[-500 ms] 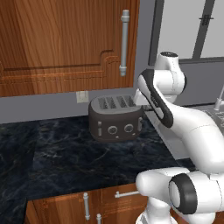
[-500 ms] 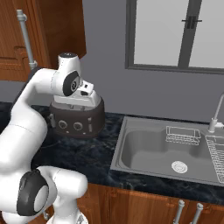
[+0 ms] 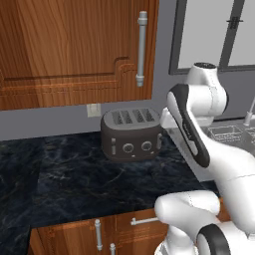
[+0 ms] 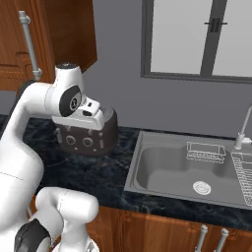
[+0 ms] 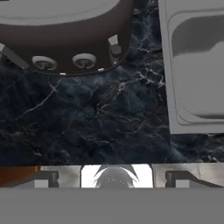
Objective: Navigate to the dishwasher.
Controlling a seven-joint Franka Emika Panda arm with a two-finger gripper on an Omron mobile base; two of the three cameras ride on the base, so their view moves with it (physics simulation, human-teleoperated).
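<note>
Dishwasher front is not among what faces the base: toaster (image 3: 131, 134), sink (image 4: 192, 170); gripper (image 5: 113, 177) spread and unladen, tucked high for driving

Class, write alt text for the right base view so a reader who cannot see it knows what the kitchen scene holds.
A white robot arm rises at the left in front of a dark toaster on a black marble counter. A grey sink with a tap lies to the right, below a window. A wooden cabinet hangs at upper left.
</note>
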